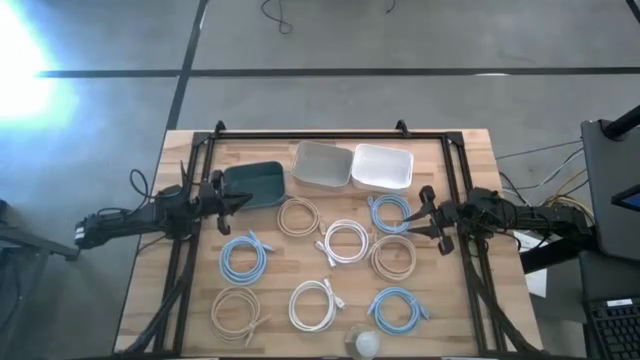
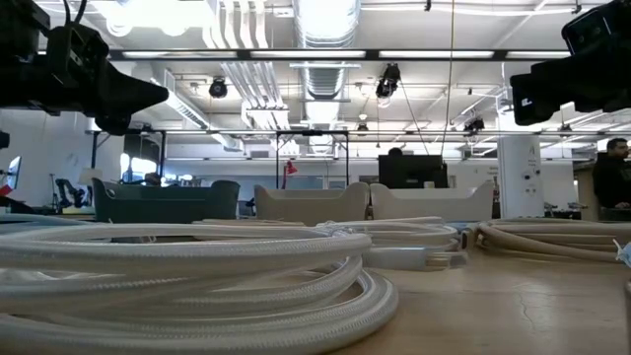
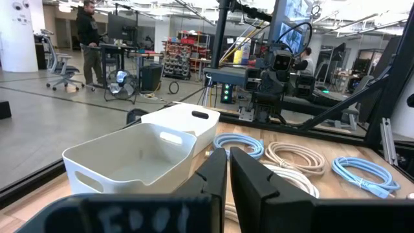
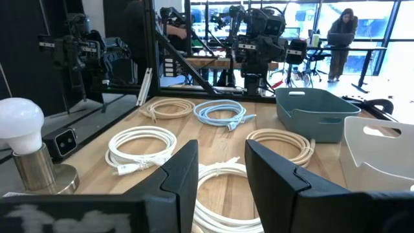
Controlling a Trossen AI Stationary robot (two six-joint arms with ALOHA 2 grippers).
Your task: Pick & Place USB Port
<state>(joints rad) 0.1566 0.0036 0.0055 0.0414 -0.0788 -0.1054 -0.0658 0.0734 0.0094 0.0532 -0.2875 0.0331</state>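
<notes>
Nothing is being carried yet; the reach is only starting. The left gripper (image 1: 240,201) is hovering beside the dark teal plastic bin (image 1: 256,183), jaws nearly together. The right gripper (image 1: 412,222) is waiting, jaws apart, near the coiled light-blue cable (image 1: 389,212) on the wooden surface (image 1: 280,262). Next comes choosing one coil and descending.

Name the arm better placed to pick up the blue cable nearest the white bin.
Right. The right gripper hovers beside that blue cable, jaws open, just below the white bin. The left gripper waits across the table by the teal bin.
</notes>
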